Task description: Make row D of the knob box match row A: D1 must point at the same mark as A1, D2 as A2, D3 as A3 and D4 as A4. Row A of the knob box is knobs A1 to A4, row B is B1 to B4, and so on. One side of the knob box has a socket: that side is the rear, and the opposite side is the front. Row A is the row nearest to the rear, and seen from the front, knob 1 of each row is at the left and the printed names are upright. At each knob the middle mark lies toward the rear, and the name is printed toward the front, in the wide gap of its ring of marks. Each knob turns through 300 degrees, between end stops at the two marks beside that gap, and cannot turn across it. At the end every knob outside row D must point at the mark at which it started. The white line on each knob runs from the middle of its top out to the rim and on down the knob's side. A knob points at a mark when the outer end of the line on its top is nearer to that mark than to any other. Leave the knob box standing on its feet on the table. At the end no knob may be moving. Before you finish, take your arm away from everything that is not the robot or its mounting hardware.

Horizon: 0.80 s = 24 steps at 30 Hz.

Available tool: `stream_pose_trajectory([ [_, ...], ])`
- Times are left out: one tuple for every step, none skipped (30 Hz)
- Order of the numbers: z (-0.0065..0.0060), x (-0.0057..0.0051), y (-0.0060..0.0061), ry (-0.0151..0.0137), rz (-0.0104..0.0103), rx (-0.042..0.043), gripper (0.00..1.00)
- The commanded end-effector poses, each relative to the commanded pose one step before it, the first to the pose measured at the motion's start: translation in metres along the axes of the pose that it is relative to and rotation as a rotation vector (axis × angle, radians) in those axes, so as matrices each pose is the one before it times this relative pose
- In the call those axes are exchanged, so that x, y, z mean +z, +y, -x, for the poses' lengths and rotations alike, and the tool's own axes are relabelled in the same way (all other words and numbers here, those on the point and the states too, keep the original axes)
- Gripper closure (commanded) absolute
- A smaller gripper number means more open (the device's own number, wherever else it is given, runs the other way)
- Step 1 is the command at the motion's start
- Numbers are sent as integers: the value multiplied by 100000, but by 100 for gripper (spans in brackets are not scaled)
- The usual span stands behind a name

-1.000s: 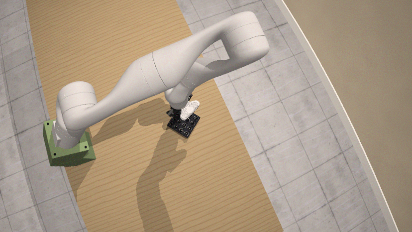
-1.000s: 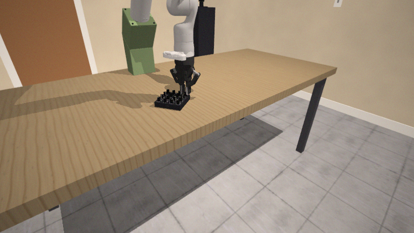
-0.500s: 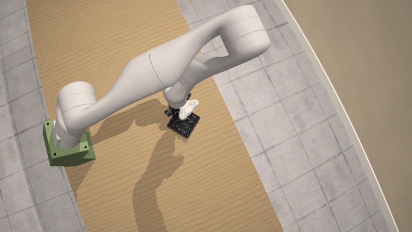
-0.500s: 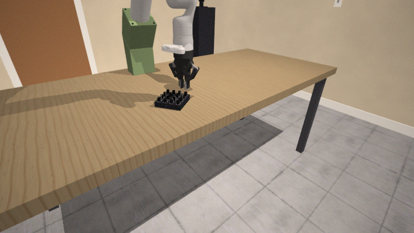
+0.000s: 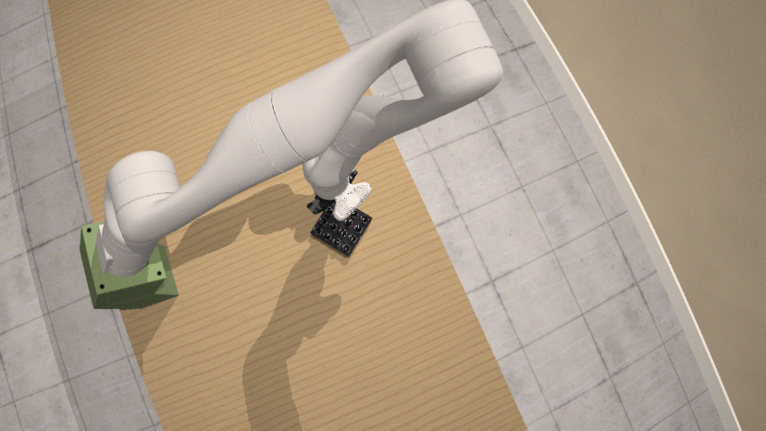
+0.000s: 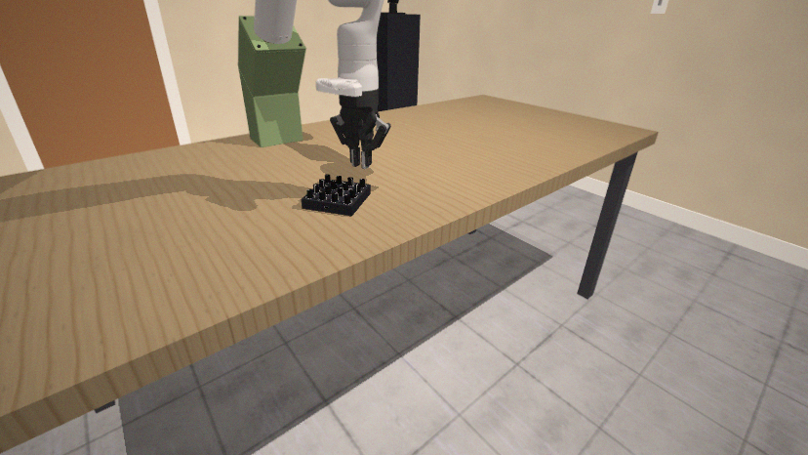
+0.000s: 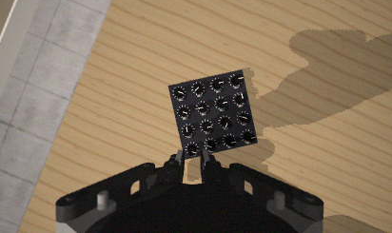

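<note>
The black knob box (image 5: 340,228) stands on its feet on the wooden table, with four rows of small black knobs with white lines. It also shows in the exterior view (image 6: 337,194) and in the wrist view (image 7: 214,115). My gripper (image 6: 361,159) hangs above the box's far corner, lifted clear of the knobs. In the wrist view the fingertips stand narrowly apart just below the box's lower left corner knob (image 7: 192,149), with bare table wood showing between them. Nothing is between the fingers. In the top view the wrist hides most of the gripper (image 5: 325,205).
The arm's green base block (image 5: 127,268) stands on the table left of the box. The table's long edge (image 5: 429,217) runs a little to the right of the box. A black cabinet (image 6: 397,60) stands behind the table.
</note>
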State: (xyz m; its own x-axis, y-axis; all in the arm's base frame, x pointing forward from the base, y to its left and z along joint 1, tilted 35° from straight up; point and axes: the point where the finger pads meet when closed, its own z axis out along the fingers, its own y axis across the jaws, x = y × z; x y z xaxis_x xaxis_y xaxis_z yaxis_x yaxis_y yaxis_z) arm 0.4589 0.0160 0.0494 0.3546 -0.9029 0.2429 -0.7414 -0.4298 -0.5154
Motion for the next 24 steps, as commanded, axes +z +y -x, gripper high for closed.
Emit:
stream_pose_trajectory([
  [-32,-63,-75,75,-176,-7,81],
  [0,0,0,0,0,0,81],
  [0,0,0,0,0,0,81],
  [0,0,0,0,0,0,81],
  [-1,-3,4,2,0,-79,81],
  [-9,-18,25,12,0,-500,81],
  [0,0,0,0,0,0,81],
  [0,0,0,0,0,0,81],
  [-22,-43,61,27,-1,-1203,81],
  [-34,-75,105,42,0,-2052,81],
  [-42,-108,150,51,1,-2931,81],
  [-43,-141,192,51,4,-3742,81],
  [-34,-170,226,38,6,-4408,81],
  [-16,-193,249,16,8,-4874,81],
  [7,-207,258,-13,6,-5103,81],
  [32,-212,252,-43,2,-5081,81],
  [53,-206,233,-68,-5,-4812,81],
  [67,-189,203,-83,-11,-4318,81],
  [70,-162,166,-86,-16,-3640,81],
  [64,-128,125,-77,-17,-2835,81],
  [49,-90,85,-59,-15,-1977,81],
  [30,-53,49,-36,-10,-1156,81],
  [13,-22,20,-15,-4,-480,81],
  [0,0,0,0,0,0,81],
])
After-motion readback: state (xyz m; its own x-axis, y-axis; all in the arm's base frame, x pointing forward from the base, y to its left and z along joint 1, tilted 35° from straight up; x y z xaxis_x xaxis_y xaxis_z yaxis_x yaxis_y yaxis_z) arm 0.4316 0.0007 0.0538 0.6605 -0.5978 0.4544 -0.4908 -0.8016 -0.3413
